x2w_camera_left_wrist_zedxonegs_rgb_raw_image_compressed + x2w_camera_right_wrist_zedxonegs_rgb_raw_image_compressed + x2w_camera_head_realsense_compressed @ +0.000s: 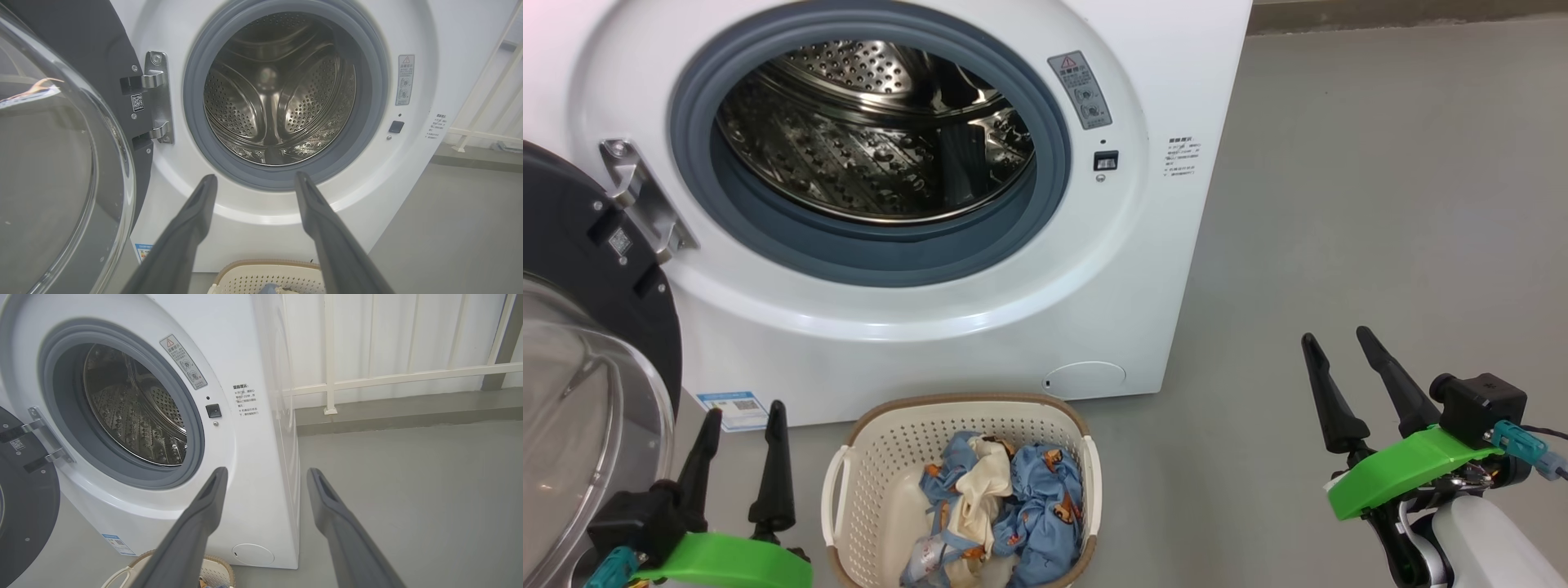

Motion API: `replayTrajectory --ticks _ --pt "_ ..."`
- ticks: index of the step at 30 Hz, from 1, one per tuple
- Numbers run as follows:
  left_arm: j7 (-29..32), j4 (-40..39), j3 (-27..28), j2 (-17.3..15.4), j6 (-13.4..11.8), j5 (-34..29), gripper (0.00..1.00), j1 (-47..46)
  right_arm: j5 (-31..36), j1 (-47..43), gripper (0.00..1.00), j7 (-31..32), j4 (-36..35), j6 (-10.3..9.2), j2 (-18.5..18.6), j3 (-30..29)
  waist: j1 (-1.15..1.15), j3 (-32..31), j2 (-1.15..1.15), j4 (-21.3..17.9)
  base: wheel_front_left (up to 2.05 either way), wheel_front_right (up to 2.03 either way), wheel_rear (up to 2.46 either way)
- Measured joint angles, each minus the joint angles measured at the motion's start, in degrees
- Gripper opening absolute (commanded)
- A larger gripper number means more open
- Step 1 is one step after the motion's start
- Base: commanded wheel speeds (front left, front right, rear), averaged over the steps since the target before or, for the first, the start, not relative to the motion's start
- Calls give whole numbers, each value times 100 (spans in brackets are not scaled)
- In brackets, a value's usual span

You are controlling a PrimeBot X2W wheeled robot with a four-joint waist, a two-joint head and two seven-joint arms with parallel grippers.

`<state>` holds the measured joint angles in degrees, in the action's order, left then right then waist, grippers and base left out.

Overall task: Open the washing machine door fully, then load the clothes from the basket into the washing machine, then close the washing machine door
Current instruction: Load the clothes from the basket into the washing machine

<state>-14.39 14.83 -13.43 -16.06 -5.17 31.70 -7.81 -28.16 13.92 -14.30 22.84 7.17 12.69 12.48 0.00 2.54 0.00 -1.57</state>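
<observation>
1. i see the washing machine door (580,245) swung wide on its hinge (637,192) at my far left. its glass bowl bulges just beside the left gripper (746,408).
2. the washing machine (931,343) has its mouth open to me, and the grey seal (1054,204) rings the steel drum (874,139).
3. the basket (964,402) sits on the floor (1380,204) close to the machine's lower front edge. the clothes (1029,498) are heaped towards its right side.
4. the left gripper has its fingers spread apart and holds nothing. it sits between the door's bowl and the basket's left rim, a tight gap.
5. the right gripper (1336,335) also has its fingers apart and empty. it is well right of the basket, past the machine's right edge, over open floor.
</observation>
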Motion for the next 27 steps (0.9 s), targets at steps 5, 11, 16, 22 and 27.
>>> replayTrajectory --ticks 5,11,16,22,27 --pt "0 -1 5 2 0 0 100 0 0 0 100 0 2 0 0 2 0 14 0 -7 0 0 0" --pt "0 -1 4 8 1 0 100 0 0 1 100 0 2 0 0 4 0 57 0 -21 0 0 0" --pt "0 0 -10 36 2 -1 100 -4 0 2 100 0 2 0 1 10 0 98 0 -39 0 0 0" --pt "0 68 -60 52 18 0 100 -23 0 17 100 0 1 0 1 15 0 192 0 -72 0 0 0" --pt "2 114 -136 81 60 0 100 -159 -1 122 100 0 -20 0 1 13 0 365 0 -114 0 0 0"
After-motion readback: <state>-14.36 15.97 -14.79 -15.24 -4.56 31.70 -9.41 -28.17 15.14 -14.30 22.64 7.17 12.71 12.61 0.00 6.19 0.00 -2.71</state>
